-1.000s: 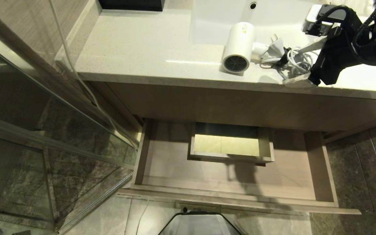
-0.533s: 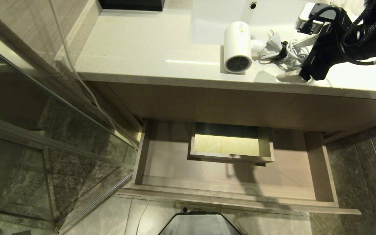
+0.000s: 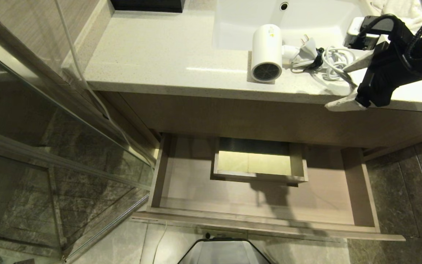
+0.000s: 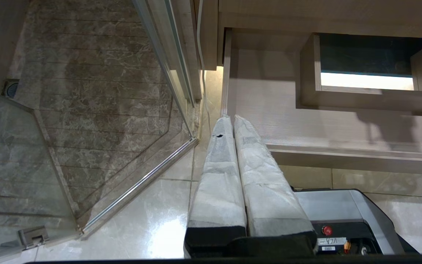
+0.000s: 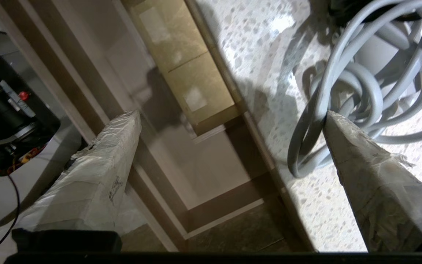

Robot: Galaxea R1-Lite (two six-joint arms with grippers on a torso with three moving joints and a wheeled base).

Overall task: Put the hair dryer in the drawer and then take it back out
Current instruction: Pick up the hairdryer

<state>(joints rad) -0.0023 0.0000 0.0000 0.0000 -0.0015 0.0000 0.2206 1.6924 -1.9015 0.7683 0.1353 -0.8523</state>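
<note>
Dryer lies upper centre on your worktop; right tool spread wide beside its cord, drawer open below

You can read very little here. On the robot base, a small white label beside the red button shows marks like "V7A", upside down and unclear. The small mark on the hair dryer is too tiny to read.
</note>
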